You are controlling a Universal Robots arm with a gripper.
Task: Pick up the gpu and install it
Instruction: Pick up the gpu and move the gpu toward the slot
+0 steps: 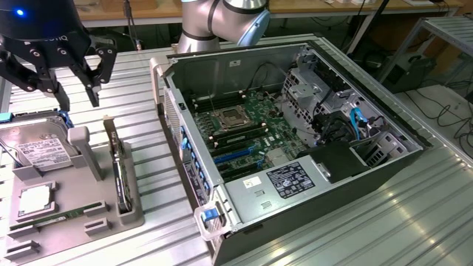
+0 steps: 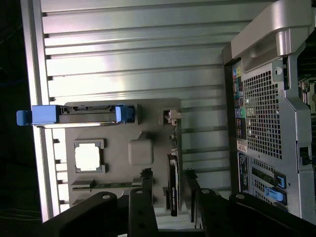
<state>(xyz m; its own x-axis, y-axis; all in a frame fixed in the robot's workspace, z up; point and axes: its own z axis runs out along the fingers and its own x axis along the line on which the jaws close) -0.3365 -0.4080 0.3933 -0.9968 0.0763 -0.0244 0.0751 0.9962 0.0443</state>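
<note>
The gpu [image 1: 118,177] stands on its long edge in a slot at the three o'clock side of the grey tray [image 1: 70,235], its top edge free. A grey post rises just beside it at its nine o'clock, and the hard drive [image 1: 41,147] sits further out at ten. In the exterior view a strip of ribbed table [image 1: 144,88] separates the tray from the computer case [image 1: 296,205] at three o'clock. The case lies on its side with the open side up and its rim above the tray.

The arm [image 1: 221,22] reaches in from twelve o'clock. The gripper [image 1: 77,102] hangs at ten o'clock of the exterior view, pointing down, fingers spread and holding nothing. In the wrist view the gpu [image 2: 173,190] lies between the two fingers [image 2: 143,207], apart from both.
</note>
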